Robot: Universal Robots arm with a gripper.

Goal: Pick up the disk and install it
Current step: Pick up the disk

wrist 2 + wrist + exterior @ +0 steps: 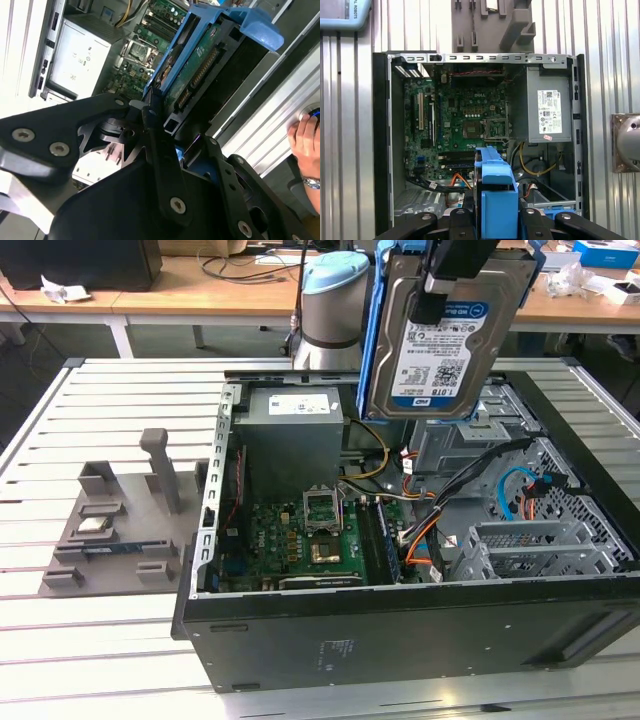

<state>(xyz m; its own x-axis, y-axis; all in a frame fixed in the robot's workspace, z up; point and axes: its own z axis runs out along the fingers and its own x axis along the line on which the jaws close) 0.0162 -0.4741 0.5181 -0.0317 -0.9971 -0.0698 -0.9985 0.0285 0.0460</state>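
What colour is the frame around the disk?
Blue, seen best on the disk in the first wrist view.

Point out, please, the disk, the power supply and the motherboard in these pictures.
the disk [440, 360]: exterior view, on its white-and-blue label.
the power supply [290, 455]: exterior view, on its grey side face.
the motherboard [455, 115]: first wrist view, on its green surface.

Silver metal disk [403, 312] with glossy paper label [447, 355], smooth blue plastic caddy [498, 200], matt black claw [433, 295], ribbed metal table [100, 665]
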